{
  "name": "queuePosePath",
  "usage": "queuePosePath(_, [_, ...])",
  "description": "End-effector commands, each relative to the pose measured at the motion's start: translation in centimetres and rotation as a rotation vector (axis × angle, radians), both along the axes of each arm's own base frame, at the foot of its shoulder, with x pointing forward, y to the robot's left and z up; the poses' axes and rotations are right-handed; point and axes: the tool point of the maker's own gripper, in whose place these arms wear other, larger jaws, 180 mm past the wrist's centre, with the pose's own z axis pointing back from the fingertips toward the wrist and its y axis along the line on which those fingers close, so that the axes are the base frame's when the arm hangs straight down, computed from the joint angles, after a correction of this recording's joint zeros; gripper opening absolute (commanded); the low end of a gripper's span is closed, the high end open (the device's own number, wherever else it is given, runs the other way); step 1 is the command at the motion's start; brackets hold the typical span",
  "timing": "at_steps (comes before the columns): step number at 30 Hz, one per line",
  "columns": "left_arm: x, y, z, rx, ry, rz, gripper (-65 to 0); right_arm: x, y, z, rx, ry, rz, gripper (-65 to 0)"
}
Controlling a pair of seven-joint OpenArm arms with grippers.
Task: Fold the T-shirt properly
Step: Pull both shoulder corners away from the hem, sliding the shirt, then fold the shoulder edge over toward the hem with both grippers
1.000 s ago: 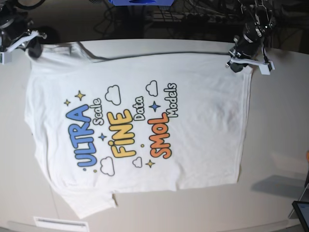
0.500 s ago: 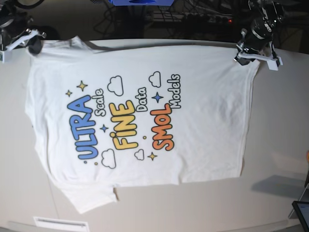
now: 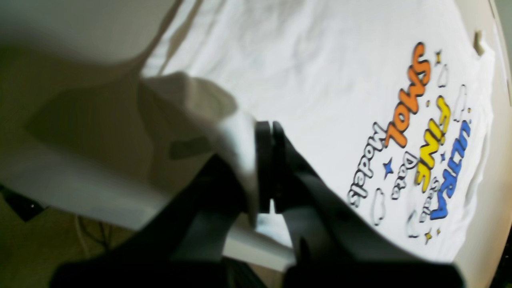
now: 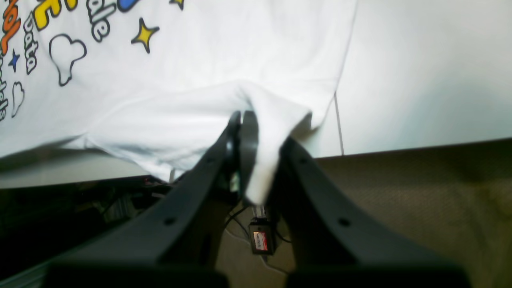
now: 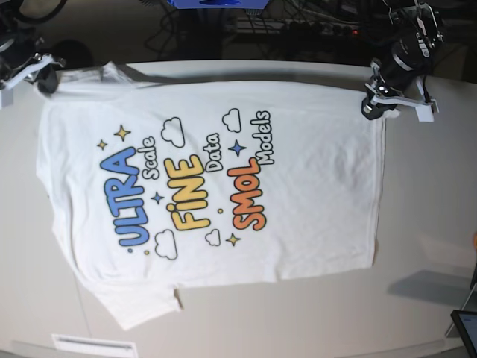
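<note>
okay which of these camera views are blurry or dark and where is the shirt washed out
Left wrist view: the black left gripper and pinched cloth are blurred, the left side shadowed. Right wrist view: the black right gripper is soft, the white printed cotton T-shirt blown out. Base view: sharp, evenly lit, dark background.

T-shirt (image 5: 223, 179) flat on table (image 5: 432, 194), left claw (image 5: 370, 104) and right claw (image 5: 46, 77) at far corners

Both grippers matte black — left gripper (image 3: 272, 168) and right gripper (image 4: 256, 160) have long tapering fingers (image 4: 320, 208) with small round screw holes; white bracket pieces at wrists in base view.
</note>
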Motion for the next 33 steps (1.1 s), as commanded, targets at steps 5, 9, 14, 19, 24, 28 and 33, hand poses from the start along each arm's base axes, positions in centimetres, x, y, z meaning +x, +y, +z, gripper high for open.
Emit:
queuePosePath(5, [1.2,-0.4,1.4,-0.02,-0.058,-0.008,-65.0,2.2,-0.3,1.4,-0.021,-0.037,0.039,-64.4])
queuePosePath(9, [1.3,-0.3,1.5,-0.019,-0.062,-0.005,-65.0,3.3,-0.2,1.9,-0.02,-0.048,0.052,-64.4])
queuePosePath(14, [1.9,-0.2,1.8,-0.02,-0.082,0.003,-65.0,4.7,0.1,2.3,-0.016,-0.057,0.068,-64.4])
queuePosePath(19, [3.1,-0.2,2.5,-0.023,-0.119,0.005,-65.0,5.9,0.1,3.0,-0.019,-0.077,0.075,-64.4])
queuePosePath(24, [4.0,-0.2,3.1,-0.025,-0.146,0.006,-65.0,6.9,-0.6,3.7,-0.018,-0.092,0.046,-64.4])
queuePosePath(28, [4.4,-0.2,3.3,-0.037,-0.165,0.029,-65.0,7.8,-1.1,4.4,-0.019,-0.111,0.026,-64.4])
queuePosePath(33, [4.8,0.9,3.9,-0.039,-0.2,0.09,-65.0,9.0,-1.2,5.2,-0.023,-0.145,0.027,-64.4])
